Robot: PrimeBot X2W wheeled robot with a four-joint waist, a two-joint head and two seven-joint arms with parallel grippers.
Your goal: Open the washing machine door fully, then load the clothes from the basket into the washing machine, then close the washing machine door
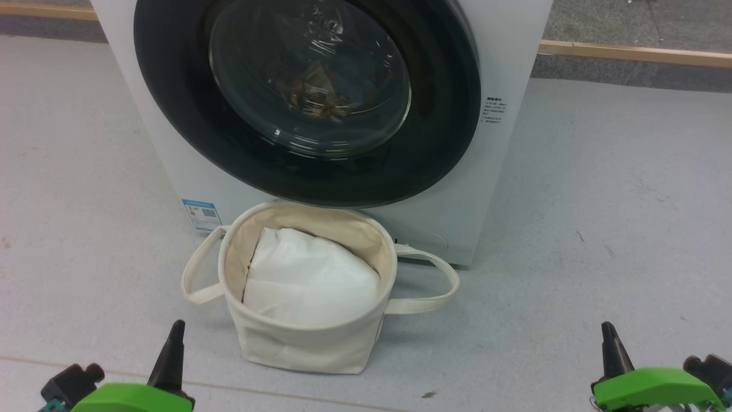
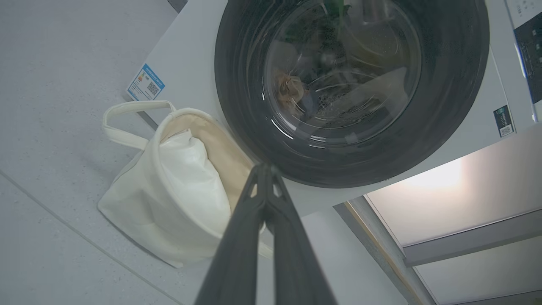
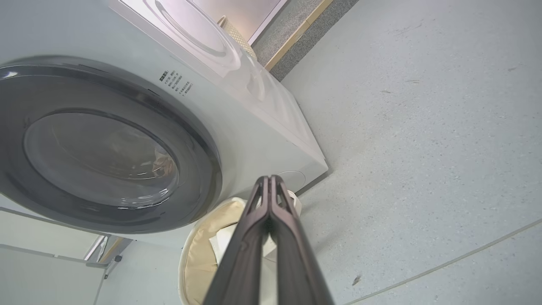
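The left claw (image 1: 174,339) is closed, its two dark fingers pressed together to a single point. It holds nothing and touches nothing, and it hangs over the near part of the floor (image 1: 600,200), to the left of the basket (image 1: 297,343). The right claw (image 1: 609,337) is closed the same way, empty and clear of everything, over the near floor well to the basket's right. In each wrist view that claw's own fingers meet along their length with no gap at the tips.

The washing machine (image 1: 509,68) stands toward the far side of the floor, in front of a wooden strip (image 1: 635,54). The washing machine door (image 1: 171,114) lies shut, flush against the white front. Through its glass window (image 1: 354,51) a crumpled patch of orange-brown print shows low in the drum; this looks to be the clothes (image 1: 317,97).

The basket sits on the floor just in front of the washer, below the door, with its strap handles (image 1: 197,269) looping out to either side. Inside it lies a plain white lump (image 1: 309,280). A blue label (image 1: 201,214) is stuck low on the washer's front, beside the basket's left handle.
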